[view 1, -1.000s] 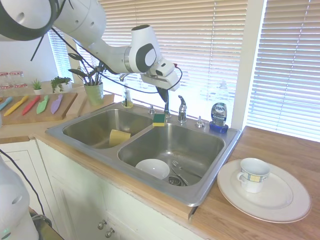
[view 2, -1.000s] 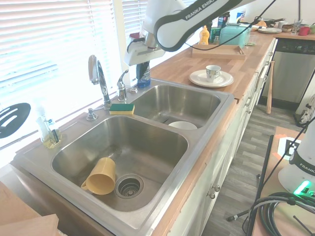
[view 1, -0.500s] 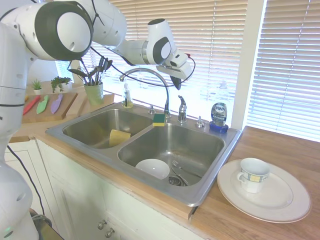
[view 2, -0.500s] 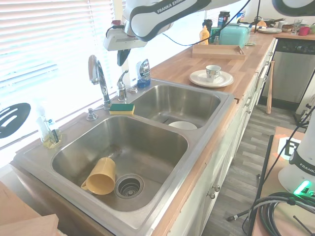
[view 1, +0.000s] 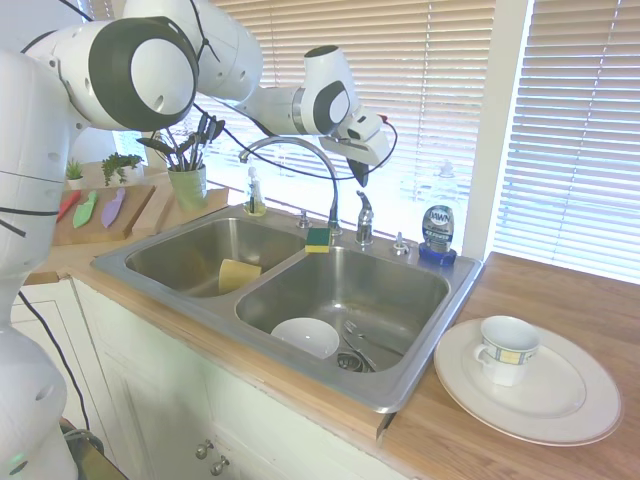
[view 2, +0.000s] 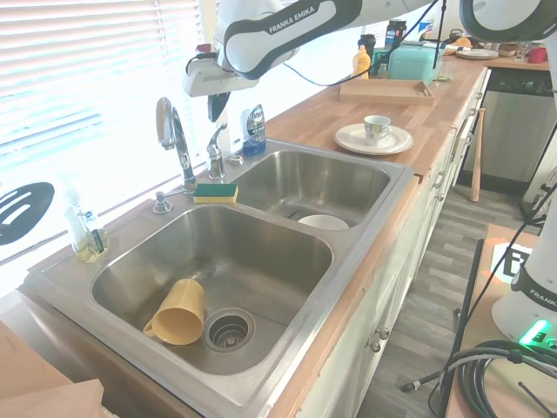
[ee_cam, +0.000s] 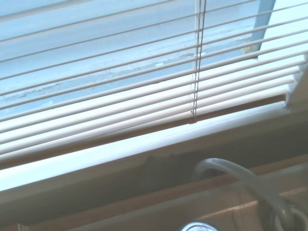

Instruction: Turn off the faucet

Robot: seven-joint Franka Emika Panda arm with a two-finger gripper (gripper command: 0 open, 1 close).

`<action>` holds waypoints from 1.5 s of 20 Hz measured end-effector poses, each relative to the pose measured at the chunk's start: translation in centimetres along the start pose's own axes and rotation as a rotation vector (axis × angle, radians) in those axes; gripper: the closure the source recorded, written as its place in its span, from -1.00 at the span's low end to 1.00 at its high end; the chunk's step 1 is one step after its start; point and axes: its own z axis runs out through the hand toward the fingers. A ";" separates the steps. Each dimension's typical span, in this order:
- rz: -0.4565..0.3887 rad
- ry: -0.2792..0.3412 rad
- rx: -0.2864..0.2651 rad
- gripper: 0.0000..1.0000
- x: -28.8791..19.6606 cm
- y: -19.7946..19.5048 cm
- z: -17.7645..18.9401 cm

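Observation:
The chrome faucet stands on the sink's back ledge, its tall arched spout (view 1: 290,146) (view 2: 171,131) turned left along the ledge. Its short upright lever handle (view 1: 365,214) (view 2: 215,146) sits just beside the spout's base. My gripper (view 1: 361,176) (view 2: 214,106) hangs a short way above the handle, fingers pointing down and shut with nothing between them, not touching it. I see no water stream. The wrist view shows mostly window blinds (ee_cam: 144,96).
A blue dish-soap bottle (view 1: 438,232) (view 2: 253,129) stands beside the handle. A green-yellow sponge (view 1: 318,239) lies on the divider. A white bowl (view 1: 305,336) and a yellow cup (view 2: 177,313) sit in the basins. A plate with a mug (view 1: 508,349) rests on the counter.
The gripper rose from beside the spout, swung across toward the window, and now sits above the lever handle, slightly lower than half a second ago.

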 end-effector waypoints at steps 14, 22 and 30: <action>0.013 -0.034 -0.032 1.00 -1.3 4.9 1.5; 0.007 -0.051 -0.063 1.00 -2.3 7.4 2.4; -0.004 -0.173 -0.232 1.00 -5.1 12.7 2.6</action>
